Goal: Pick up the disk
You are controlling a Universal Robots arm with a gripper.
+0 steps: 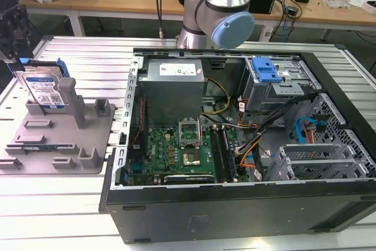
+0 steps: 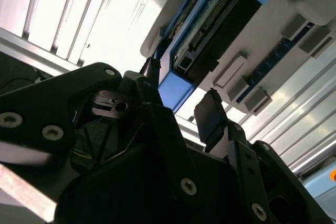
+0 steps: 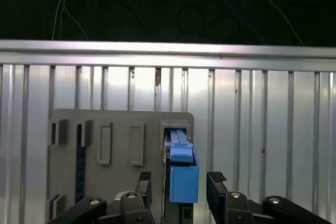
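Observation:
The disk [image 1: 44, 91], silver-grey with a white-and-blue label and blue rails, stands on edge in the grey holder [image 1: 88, 139] at the exterior view's left. My gripper [image 1: 10, 42] hangs just above it. In the first wrist view the disk [image 3: 181, 174] is seen edge-on, its blue rail running between my two black fingertips [image 3: 216, 181]. The gripper [image 3: 180, 184] is open, with a gap on each side of the rail. In the second wrist view the disk [image 2: 212, 30] sits in the holder [image 2: 294, 3] with the gripper [image 2: 181, 92] straddling its blue end.
An open computer case [image 1: 235, 139] with motherboard, cables and a blue-handled drive cage [image 1: 264, 72] fills the table's middle and the exterior view's right. The holder has upright posts [image 1: 69, 95] beside the disk. The ribbed metal table [image 3: 262, 129] ends in an edge close behind the holder.

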